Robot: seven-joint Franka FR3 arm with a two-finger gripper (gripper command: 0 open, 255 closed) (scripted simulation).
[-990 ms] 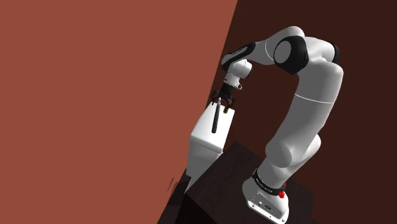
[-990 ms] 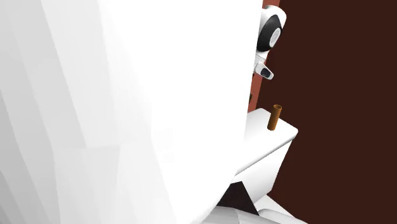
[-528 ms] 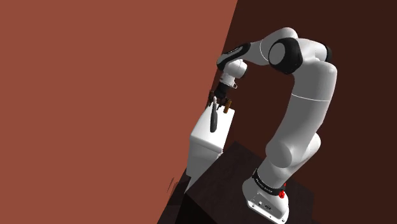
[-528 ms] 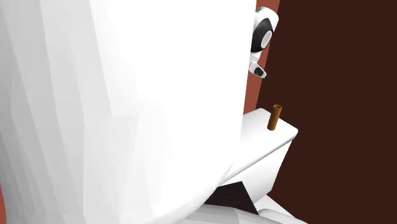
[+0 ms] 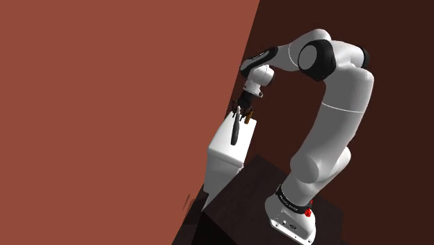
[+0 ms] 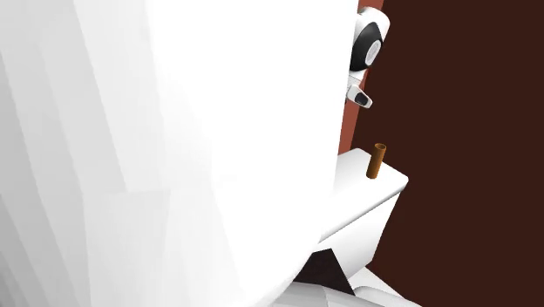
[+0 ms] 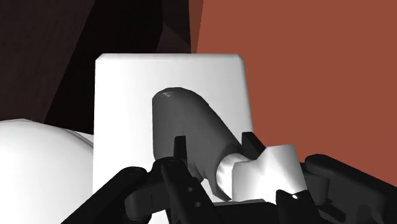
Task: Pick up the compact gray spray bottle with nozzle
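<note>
Jaws: your gripper (image 7: pixel 215 147) is closed on the spray bottle (image 7: pixel 184 127). In the wrist view one black finger (image 7: pixel 180 153) presses on the grey body and the other (image 7: pixel 250 141) sits against the opposite side, just above the white nozzle head (image 7: pixel 264 168).

Bottle: dark grey, rounded at its base end. It lies lengthwise over the lid of the white tank (image 7: pixel 127 95), base pointing at the lid's far edge. It sits closer to the edge beside the red-brown wall (image 7: pixel 318 76) than to the opposite edge. From here you cannot tell whether it rests on the lid or hangs just clear of it.

Shoulder view: your arm (image 5: pixel 341 90) arcs up from the stand and bends down to the tank (image 5: pixel 226 149). The gripper (image 5: pixel 239 111) is over the lid's far end. The bottle (image 5: pixel 236 131) shows as a thin dark bar running down the lid from the jaws.

Second exterior view: a large white shape (image 6: pixel 174 131) covers the left and middle. Past it you get a corner of the tank lid (image 6: pixel 357 174). A small brown cylinder (image 6: pixel 377 161) stands upright near that corner's edge. A piece of the arm (image 6: pixel 370 44) shows above it.
</note>
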